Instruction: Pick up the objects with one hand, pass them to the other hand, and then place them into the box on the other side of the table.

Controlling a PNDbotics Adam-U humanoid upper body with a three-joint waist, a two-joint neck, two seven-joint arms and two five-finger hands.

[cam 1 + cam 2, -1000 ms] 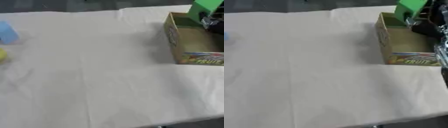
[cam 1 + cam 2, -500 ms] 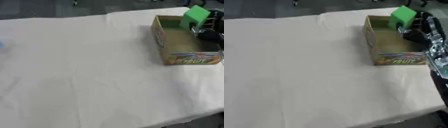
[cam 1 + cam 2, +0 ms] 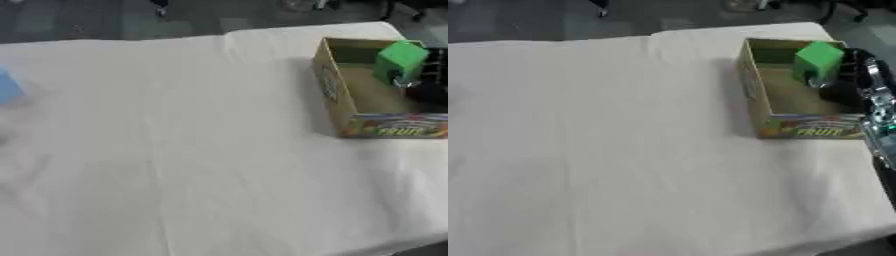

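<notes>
Right hand grasping green block over fruit box, table's right edge, for drop-in; blue object at left edge

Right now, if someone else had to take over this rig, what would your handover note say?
Right robot hand: over the open cardboard box at the table's right side, fingers curled on the green block, which is not yet released.
Left robot hand: not in view.
A light blue object sits at the table's far left edge, only partly visible.
Done: green block brought to the box.
Left: let the block go into the box, then pick up the blue object, pass it across and box it too.
</notes>
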